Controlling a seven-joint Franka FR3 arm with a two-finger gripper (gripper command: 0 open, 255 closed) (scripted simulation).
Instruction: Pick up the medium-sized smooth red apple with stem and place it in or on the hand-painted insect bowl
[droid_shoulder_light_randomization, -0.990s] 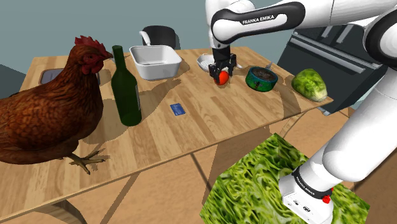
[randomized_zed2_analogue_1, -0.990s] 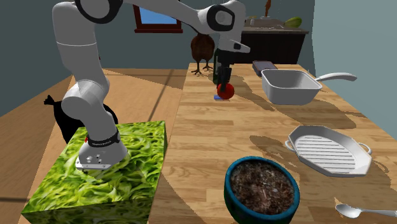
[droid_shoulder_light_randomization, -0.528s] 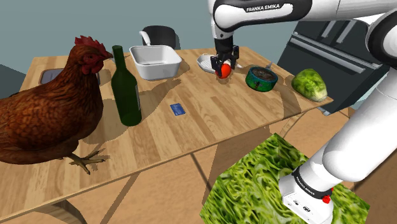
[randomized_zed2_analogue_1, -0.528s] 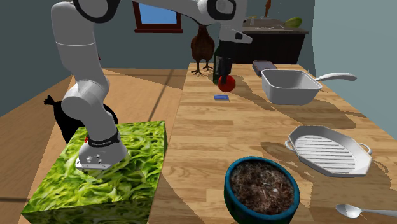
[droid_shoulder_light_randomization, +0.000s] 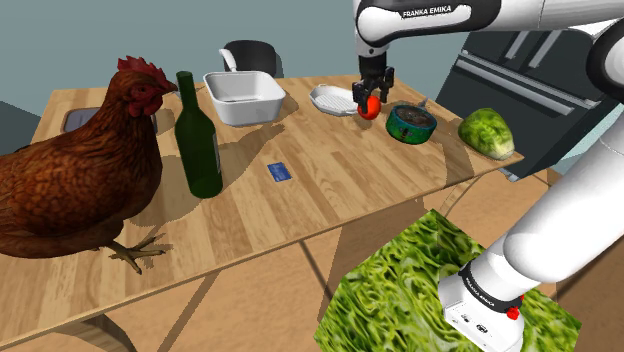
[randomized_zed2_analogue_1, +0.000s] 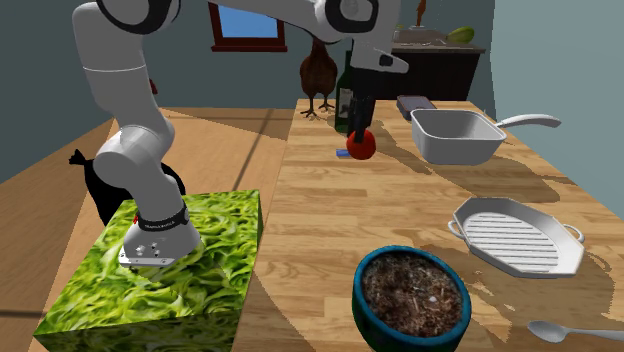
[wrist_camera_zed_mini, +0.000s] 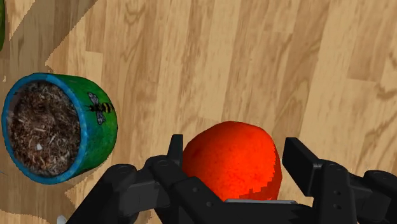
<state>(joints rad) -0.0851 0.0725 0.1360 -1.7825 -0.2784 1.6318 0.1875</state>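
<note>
Red apple — clasped in the tool — has moved nearer the bowl.

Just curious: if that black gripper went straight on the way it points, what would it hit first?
Likely the bare wooden tabletop. The gripper, clasping the red apple, points down at planks beside the insect bowl, not into it; depth is uncertain.

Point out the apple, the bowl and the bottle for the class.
apple (wrist_camera_zed_mini: 232, 159): wrist view, middle of its red skin, between the fingers.
bowl (wrist_camera_zed_mini: 95, 137): wrist view, green outer wall.
bottle (droid_shoulder_light_randomization: 200, 155): shoulder view, dark green body.
</note>
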